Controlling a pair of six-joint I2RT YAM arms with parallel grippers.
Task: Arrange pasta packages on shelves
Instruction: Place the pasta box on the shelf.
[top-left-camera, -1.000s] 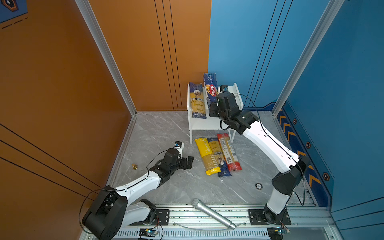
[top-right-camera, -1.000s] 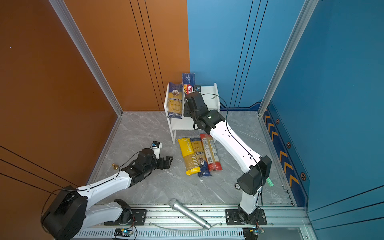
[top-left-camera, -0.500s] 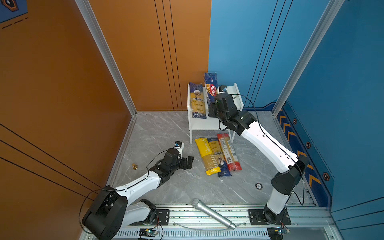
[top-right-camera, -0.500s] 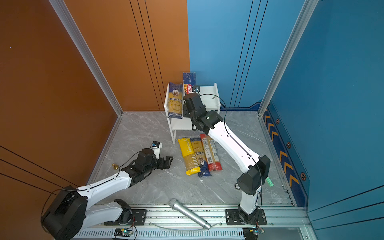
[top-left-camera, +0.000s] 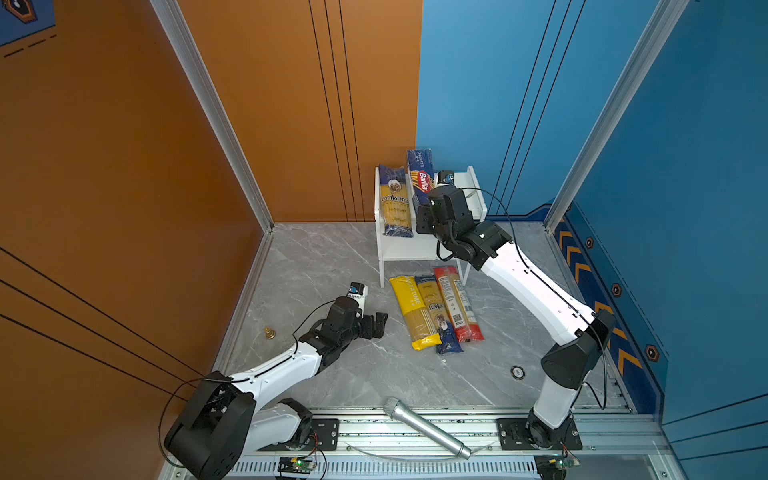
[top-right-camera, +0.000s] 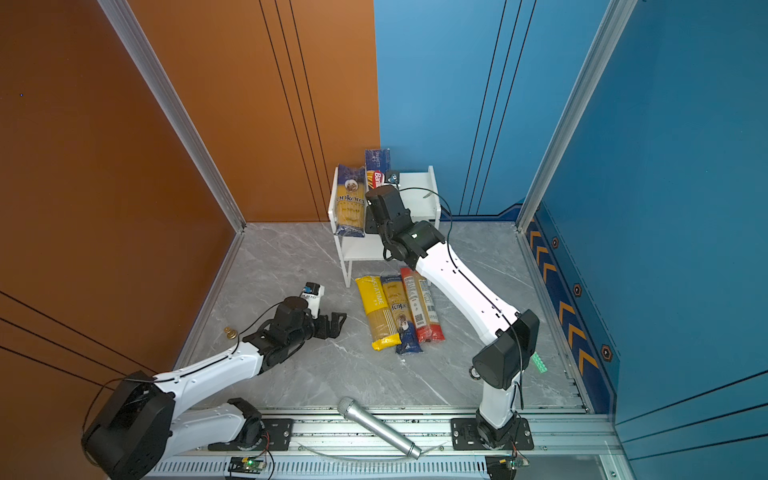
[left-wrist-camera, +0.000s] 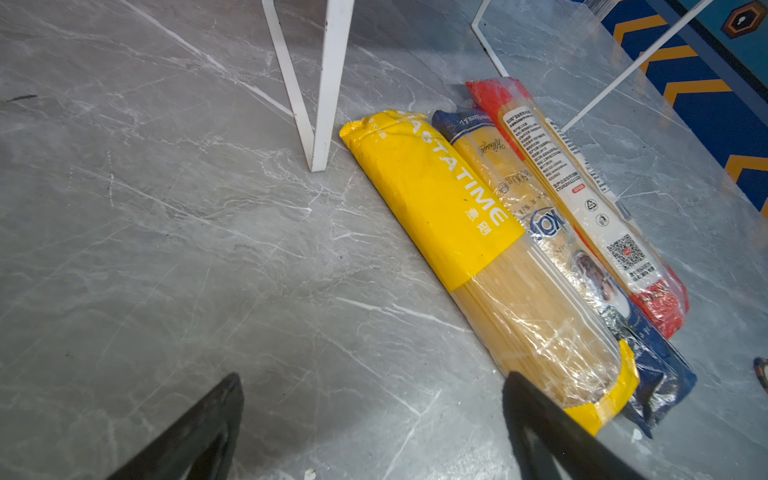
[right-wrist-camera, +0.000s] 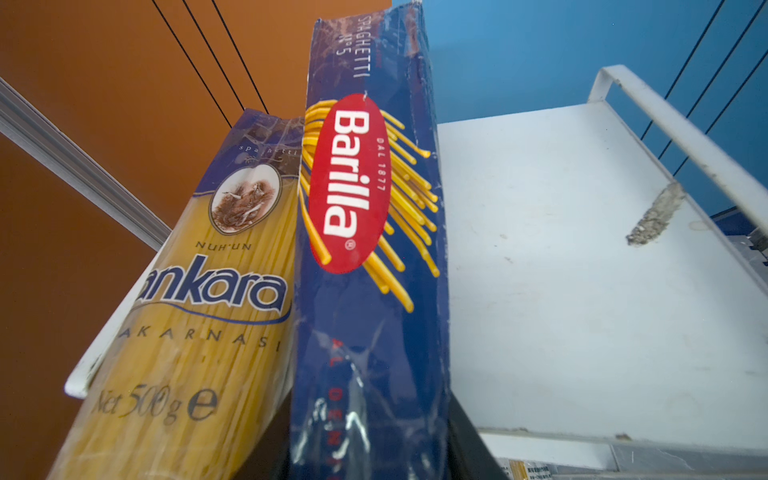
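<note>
The white shelves (top-left-camera: 469, 195) (top-right-camera: 415, 191) stand against the back wall. A blue-and-yellow ankara pasta package (top-left-camera: 395, 203) (right-wrist-camera: 208, 311) lies on the top board. Beside it leans the dark blue Barilla package (top-left-camera: 420, 174) (right-wrist-camera: 365, 208), with my right gripper (right-wrist-camera: 368, 415) shut on its lower end. On the floor in front lie three packages side by side: yellow (top-left-camera: 413, 311) (left-wrist-camera: 436, 199), another ankara (top-left-camera: 436, 311) (left-wrist-camera: 540, 232) and red-and-clear (top-left-camera: 457, 303) (left-wrist-camera: 582, 187). My left gripper (top-left-camera: 376, 324) (left-wrist-camera: 372, 376) rests open and holds nothing, just left of the yellow one.
A silver microphone (top-left-camera: 428, 428) lies on the front rail. A small brass piece (top-left-camera: 269, 333) sits by the left wall and a round disc (top-left-camera: 517, 372) near the right arm's base. A green block (top-right-camera: 539, 362) lies at the right. Walls close three sides.
My right wrist has hardly moved at the shelf's top with the Barilla package. The left arm has not moved.
</note>
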